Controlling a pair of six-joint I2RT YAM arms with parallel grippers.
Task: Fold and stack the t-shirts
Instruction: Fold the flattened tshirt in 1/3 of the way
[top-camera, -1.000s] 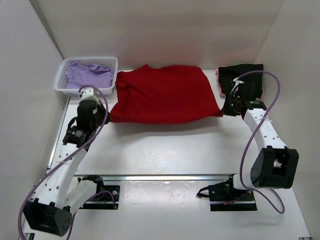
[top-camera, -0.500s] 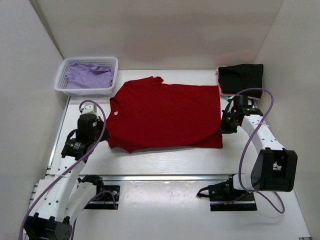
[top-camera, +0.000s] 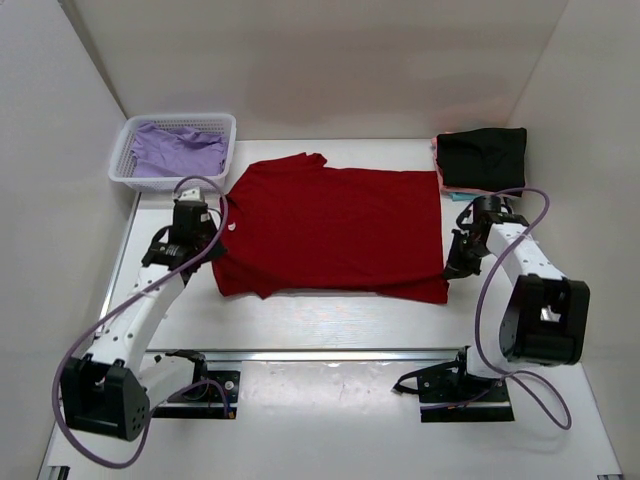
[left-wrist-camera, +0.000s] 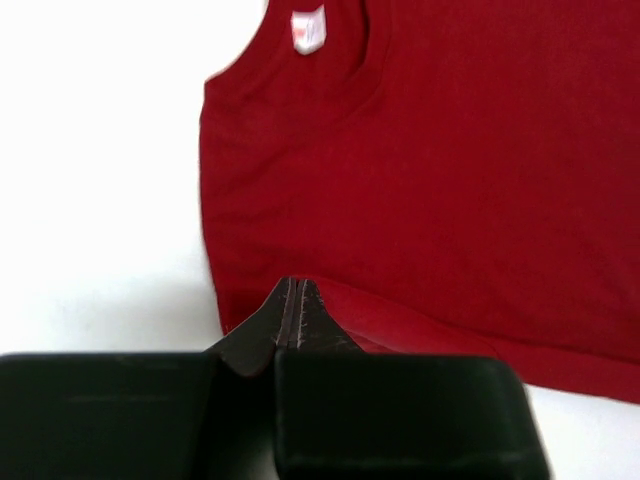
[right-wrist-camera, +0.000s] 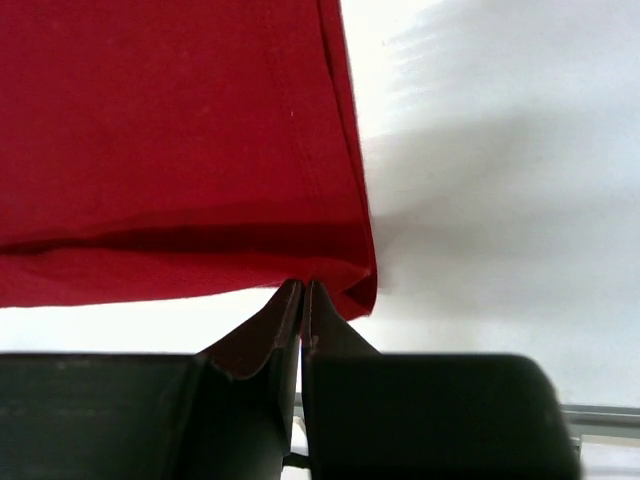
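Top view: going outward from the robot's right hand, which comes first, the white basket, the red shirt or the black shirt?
1. Red shirt: its near right corner is pinched in the right hand.
2. Black shirt: folded at the far right, behind the hand.
3. White basket: in the far left corner, past the whole red shirt.

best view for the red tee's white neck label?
Left wrist: white neck label sits large at the collar of the red t-shirt. Top external shows only a tiny speck; right wrist misses it, showing just a hem.
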